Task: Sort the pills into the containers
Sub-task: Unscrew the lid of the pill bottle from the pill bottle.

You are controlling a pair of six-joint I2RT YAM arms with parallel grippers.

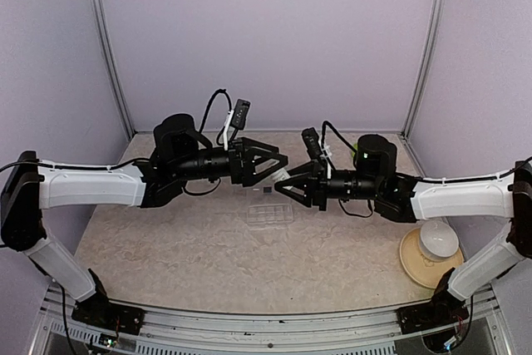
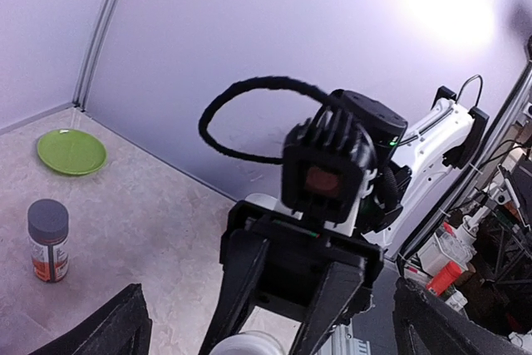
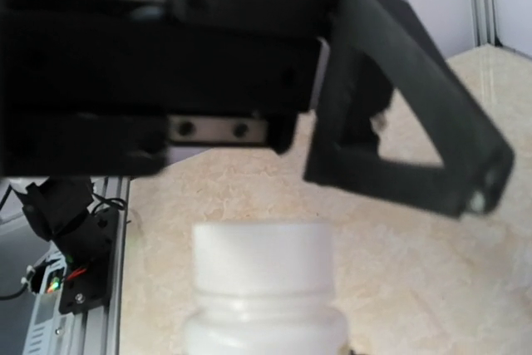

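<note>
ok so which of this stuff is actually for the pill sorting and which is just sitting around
For the job: clear pill box; white bottle held in the right gripper.
Just lying about: green plate; grey-capped jar; white bowl on its tan plate.

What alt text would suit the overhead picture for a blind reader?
Two robot arms meet above a marbled table, the left claw open, the right claw gripping a small white bottle. A clear pill box lies close by; a white bowl on a tan plate sits near the right arm.
</note>
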